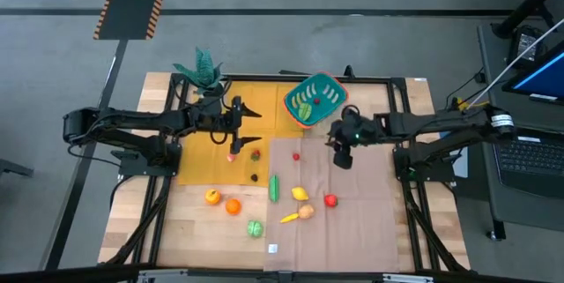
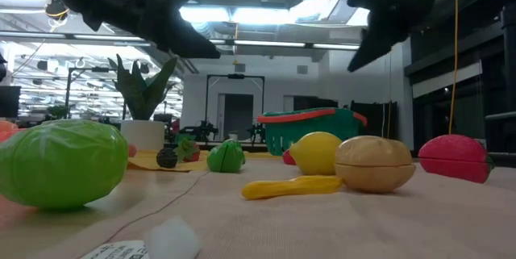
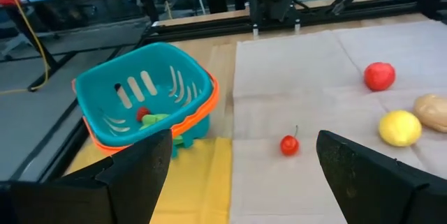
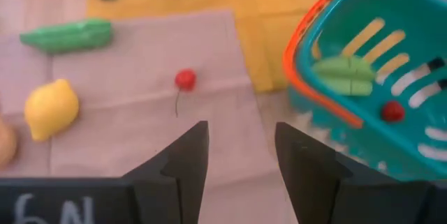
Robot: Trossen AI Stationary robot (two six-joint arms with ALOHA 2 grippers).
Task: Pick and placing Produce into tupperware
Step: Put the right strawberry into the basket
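**Both jaws empty above the worktop, most of the produce not yet packed.**

The right gripper (image 1: 343, 161), at centre right of the high view, is held with its jaws partly parted and nothing between them, above and to the right of a small red cherry with a thin stem (image 4: 185, 79) on the beige cloth (image 1: 352, 221). The left gripper (image 1: 249, 126), at upper centre left over the yellow mat (image 1: 196, 164), is spread wide and empty. The teal rounded-square plastic container with an orange-red rim (image 1: 315, 99) is seen tilted at upper centre, already holding a green piece (image 4: 344, 70) and a small red one (image 4: 392, 112). A slip is judged likely: the cherry is small and round and could be squeezed out sideways by a narrow, off-centre closure. The leaning container could also be nudged or tipped during a drop.
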